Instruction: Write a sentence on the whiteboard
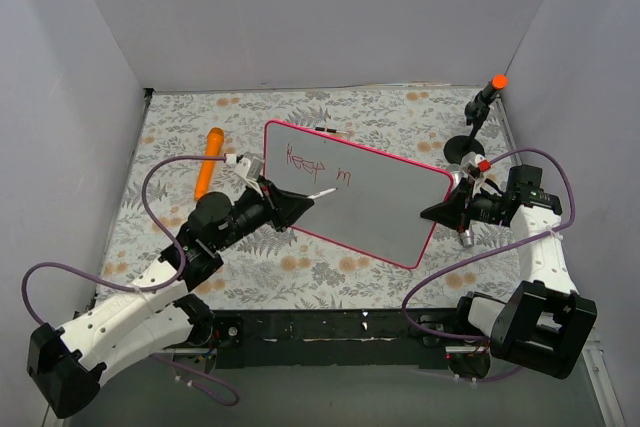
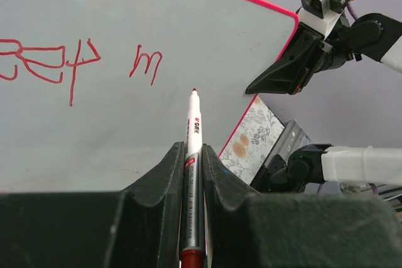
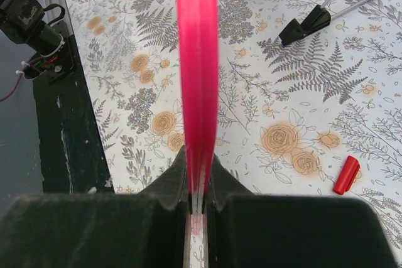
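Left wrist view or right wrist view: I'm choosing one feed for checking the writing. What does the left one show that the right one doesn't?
Only the left wrist view: the board's white face with the red writing, and the marker held in the left gripper's jaws, tip pointing at the face. Only the right wrist view: the board's pink rim edge-on and a red cap lying on the mat. Both: the board, the floral mat, and the right gripper shut on the board's rim.
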Tool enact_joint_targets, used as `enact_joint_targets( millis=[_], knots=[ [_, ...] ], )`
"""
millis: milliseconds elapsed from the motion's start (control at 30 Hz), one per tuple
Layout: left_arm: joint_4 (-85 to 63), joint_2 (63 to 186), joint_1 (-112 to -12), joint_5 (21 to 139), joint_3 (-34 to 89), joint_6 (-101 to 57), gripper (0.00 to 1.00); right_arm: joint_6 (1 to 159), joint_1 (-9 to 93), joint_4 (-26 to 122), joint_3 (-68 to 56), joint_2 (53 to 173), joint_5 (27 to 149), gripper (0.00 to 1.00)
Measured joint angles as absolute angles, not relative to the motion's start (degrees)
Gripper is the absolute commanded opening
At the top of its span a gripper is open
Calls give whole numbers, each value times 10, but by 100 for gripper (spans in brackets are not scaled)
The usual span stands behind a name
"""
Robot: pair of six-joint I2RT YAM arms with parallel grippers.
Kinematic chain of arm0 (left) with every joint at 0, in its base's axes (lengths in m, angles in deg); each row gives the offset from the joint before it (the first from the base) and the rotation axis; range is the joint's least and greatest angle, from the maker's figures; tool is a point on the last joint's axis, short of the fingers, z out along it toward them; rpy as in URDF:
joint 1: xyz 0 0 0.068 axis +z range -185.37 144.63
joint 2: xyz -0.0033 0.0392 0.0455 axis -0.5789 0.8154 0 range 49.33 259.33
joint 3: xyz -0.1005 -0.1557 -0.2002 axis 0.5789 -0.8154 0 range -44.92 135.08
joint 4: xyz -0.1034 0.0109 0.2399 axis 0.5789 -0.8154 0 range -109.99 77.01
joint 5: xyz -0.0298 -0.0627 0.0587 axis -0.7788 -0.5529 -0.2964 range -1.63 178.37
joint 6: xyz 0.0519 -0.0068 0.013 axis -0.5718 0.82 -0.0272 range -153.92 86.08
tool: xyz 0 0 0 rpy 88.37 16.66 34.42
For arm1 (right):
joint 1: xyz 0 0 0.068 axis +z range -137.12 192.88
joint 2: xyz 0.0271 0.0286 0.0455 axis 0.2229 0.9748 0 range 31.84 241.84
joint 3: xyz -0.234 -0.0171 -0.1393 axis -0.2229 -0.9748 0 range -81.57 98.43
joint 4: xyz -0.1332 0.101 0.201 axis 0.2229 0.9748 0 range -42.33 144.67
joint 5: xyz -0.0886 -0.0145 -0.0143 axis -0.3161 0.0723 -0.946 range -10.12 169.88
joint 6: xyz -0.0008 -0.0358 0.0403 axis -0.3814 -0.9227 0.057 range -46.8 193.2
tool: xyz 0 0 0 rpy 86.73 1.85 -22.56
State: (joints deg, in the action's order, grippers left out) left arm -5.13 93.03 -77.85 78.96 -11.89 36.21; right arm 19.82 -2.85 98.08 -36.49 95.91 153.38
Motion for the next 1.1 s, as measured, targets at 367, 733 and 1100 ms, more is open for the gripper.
enact_joint_targets(
  millis=[367, 733, 1100],
  knots=[
    [-20, 1021, -782, 765, -118, 354, 0, 198, -28, 981, -365, 959, 1534, 1],
    [0, 1097, -785, 768, -80, 333, 0, 198, -27, 980, -365, 959, 1533, 1],
    [12, 1110, -786, 779, -53, 325, 0, 199, -27, 980, -365, 959, 1533, 1]
  ],
)
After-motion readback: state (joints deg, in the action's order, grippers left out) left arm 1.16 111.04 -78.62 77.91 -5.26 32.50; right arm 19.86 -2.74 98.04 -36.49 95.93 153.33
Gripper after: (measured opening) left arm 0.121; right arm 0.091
